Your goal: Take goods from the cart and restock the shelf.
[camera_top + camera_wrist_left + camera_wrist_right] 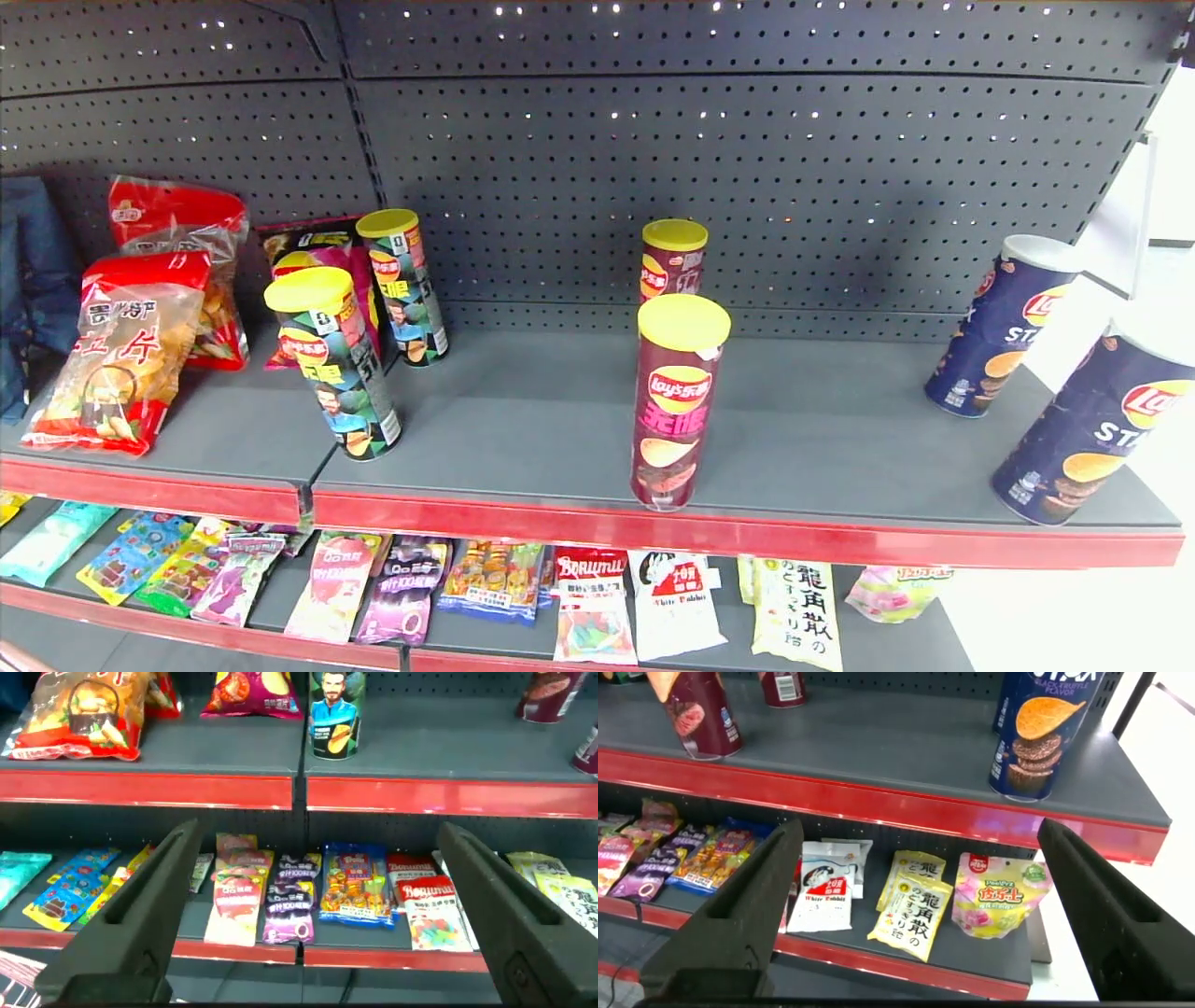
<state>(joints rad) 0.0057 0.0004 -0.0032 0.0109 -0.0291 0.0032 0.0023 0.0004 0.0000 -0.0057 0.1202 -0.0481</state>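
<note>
left gripper (pixel 318 829): jaws spread wide, nothing between them, held in front of the lower shelf (pixel 234 952) facing its row of flat candy packets (pixel 355 885). right gripper (pixel 922 826): also wide and empty, in front of the same lower shelf further right, facing a white packet (pixel 824 896) and a yellow packet (pixel 913 905). upper shelf (pixel 523 420) stock, all upright: front maroon chip can (pixel 674 401) with yellow lid near the red front edge, rear maroon chip can (pixel 672 259) behind it by the pegboard (pixel 747 168); two dark green chip cans (pixel 338 364) with yellow lids on the left, one in front of the other; two blue chip cans (pixel 1004 322) with white lids at the right end. red snack bags (pixel 126 350) lean at the far left.
</note>
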